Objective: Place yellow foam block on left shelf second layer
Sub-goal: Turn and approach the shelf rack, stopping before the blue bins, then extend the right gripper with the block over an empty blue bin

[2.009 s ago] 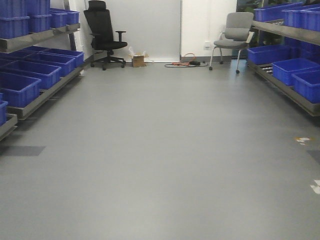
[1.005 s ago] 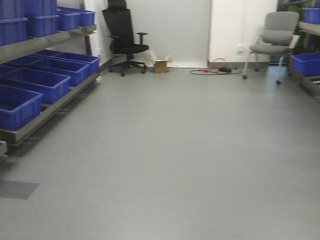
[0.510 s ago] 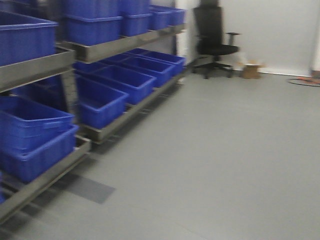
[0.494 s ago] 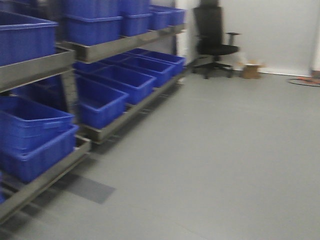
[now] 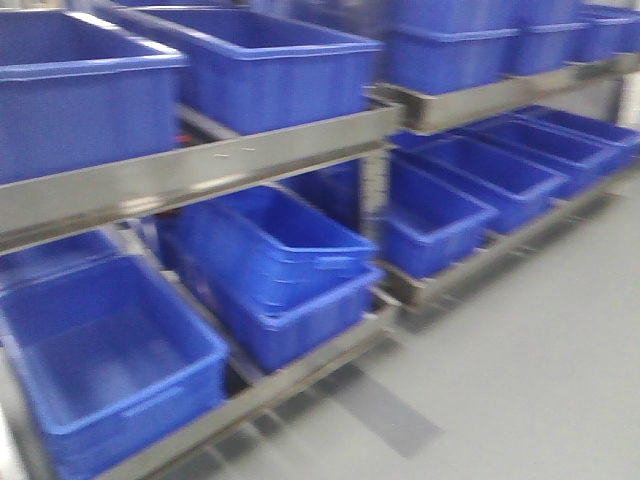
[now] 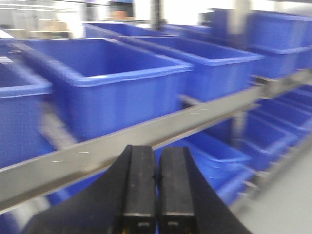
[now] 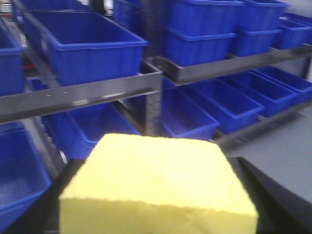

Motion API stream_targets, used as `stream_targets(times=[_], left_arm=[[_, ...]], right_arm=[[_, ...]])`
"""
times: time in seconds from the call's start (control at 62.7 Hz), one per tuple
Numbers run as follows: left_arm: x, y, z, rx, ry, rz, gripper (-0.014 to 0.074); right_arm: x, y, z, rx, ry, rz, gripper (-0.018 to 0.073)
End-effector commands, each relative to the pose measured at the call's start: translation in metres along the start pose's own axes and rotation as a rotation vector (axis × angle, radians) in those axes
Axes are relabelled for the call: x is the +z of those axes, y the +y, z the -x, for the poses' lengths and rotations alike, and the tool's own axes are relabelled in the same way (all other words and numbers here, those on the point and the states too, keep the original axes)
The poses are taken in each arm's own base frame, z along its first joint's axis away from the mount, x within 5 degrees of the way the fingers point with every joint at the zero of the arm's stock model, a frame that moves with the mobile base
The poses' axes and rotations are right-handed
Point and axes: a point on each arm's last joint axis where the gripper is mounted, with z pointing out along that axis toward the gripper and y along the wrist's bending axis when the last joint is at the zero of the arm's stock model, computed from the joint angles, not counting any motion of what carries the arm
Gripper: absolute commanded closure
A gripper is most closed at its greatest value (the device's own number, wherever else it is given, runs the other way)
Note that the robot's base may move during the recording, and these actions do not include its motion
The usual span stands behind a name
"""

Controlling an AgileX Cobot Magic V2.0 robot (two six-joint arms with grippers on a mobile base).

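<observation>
The yellow foam block fills the bottom of the right wrist view, held between the dark fingers of my right gripper, which is shut on it. It faces the left shelf, a grey metal rack with blue bins on every layer. My left gripper is shut with its pads together and empty, in front of a shelf rail. The front view shows the same rack close up, with no gripper and no block in it.
Blue bins stand on the upper layer and more blue bins on the lower layer, some stacked. A metal upright post splits the rack. Grey floor lies at the lower right.
The front view has swung left, from the open aisle with the chairs to the left rack of blue bins, now close and blurred by motion.
</observation>
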Motion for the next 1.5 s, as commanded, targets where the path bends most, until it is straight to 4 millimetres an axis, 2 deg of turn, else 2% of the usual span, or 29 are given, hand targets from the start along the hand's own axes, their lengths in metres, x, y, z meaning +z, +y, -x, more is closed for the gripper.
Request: stream_targets(times=[0.0,1.483], left_arm=[[-0.0011,0.0002,-0.0012,-0.009,-0.07,-0.002,0.0472],[-0.0011,0.0002,-0.0012,-0.009,-0.07,-0.002,0.0472]], right_arm=[[-0.0014,0.0009,0.0171,-0.017,-0.108,0.004,0.0063],[-0.0014,0.0009,0.0171,-0.017,-0.108,0.004,0.0063]])
